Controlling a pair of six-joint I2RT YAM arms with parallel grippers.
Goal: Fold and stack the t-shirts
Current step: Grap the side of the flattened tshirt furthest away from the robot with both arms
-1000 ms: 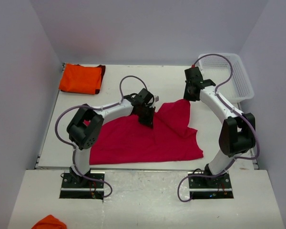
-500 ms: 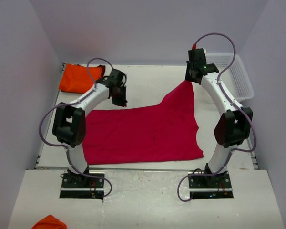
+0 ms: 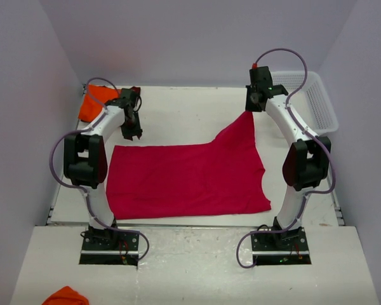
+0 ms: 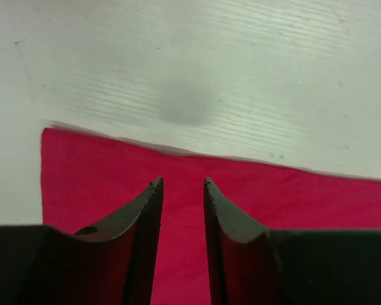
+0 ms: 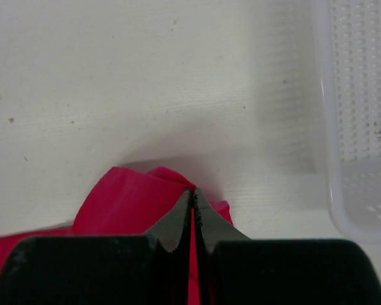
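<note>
The crimson-pink t-shirt (image 3: 184,178) lies spread over the middle of the table, its far right corner pulled up toward the back. My right gripper (image 3: 251,112) is shut on that corner; in the right wrist view the cloth (image 5: 127,200) is pinched between the closed fingertips (image 5: 192,189). My left gripper (image 3: 133,134) hovers over the shirt's far left corner. Its jaws (image 4: 182,182) stand slightly apart with nothing between them, and the flat shirt (image 4: 273,190) lies below. The orange t-shirt (image 3: 94,101) rests folded at the far left, partly hidden by the left arm.
A white lattice basket (image 3: 319,101) stands at the far right, its wall (image 5: 362,127) close to the right gripper. A piece of orange cloth (image 3: 66,297) lies on the near shelf at bottom left. Walls enclose the table on three sides.
The left gripper moved from the shirt's middle out toward its far left corner and opened partway. The right gripper moved farther back, still holding its corner.
</note>
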